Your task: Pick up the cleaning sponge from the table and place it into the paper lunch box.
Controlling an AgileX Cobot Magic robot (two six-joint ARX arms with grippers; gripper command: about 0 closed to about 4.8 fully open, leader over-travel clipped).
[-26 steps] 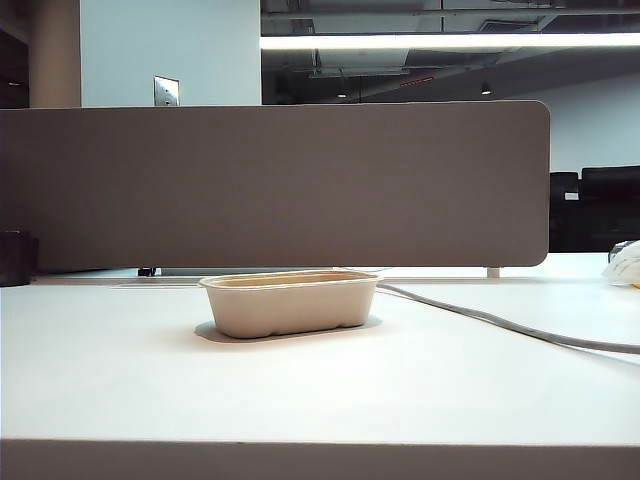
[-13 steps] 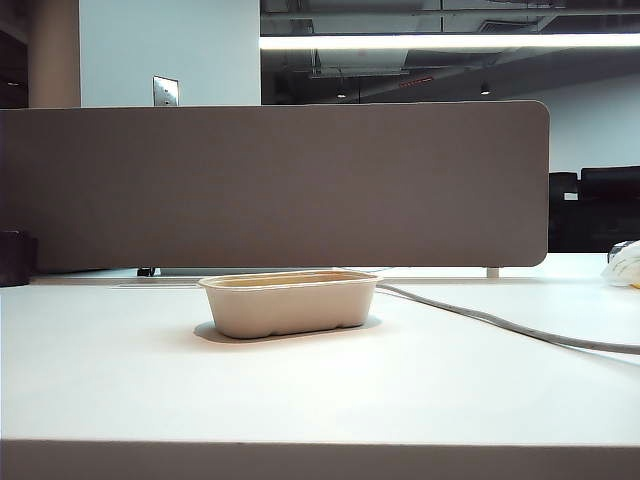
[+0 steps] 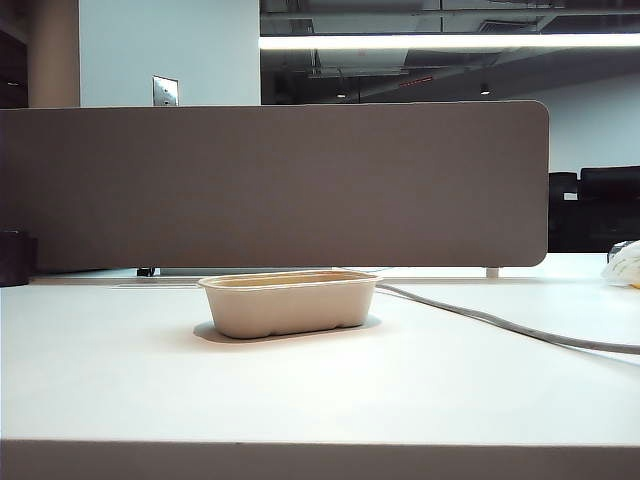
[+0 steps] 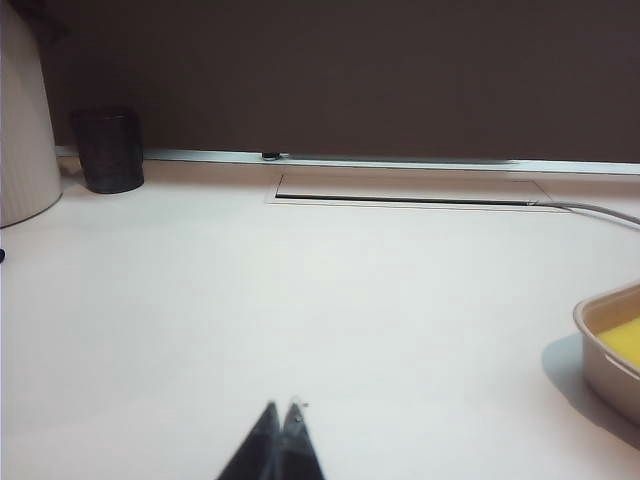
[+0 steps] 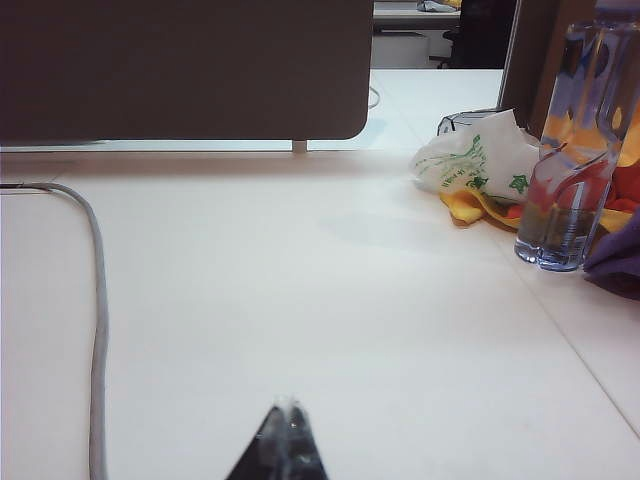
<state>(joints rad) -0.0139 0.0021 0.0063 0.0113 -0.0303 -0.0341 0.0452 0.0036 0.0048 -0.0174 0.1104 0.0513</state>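
Note:
The beige paper lunch box point(image 3: 290, 302) stands on the white table point(image 3: 320, 390) in front of the divider panel. Its corner point(image 4: 612, 352) also shows at the edge of the left wrist view, with the yellow cleaning sponge point(image 4: 622, 340) lying inside it. My left gripper point(image 4: 282, 408) is shut and empty, well above bare table well away from the box. My right gripper point(image 5: 289, 404) is shut too, with nothing in it, over bare table beside a grey cable. Neither gripper shows in the exterior view.
A grey cable point(image 3: 500, 325) runs across the table from behind the box; it shows again as the cable point(image 5: 97, 330) in the right wrist view. A clear water bottle point(image 5: 575, 150), a white plastic bag point(image 5: 475, 160) and a black mesh cup point(image 4: 112, 150) stand along the table's sides.

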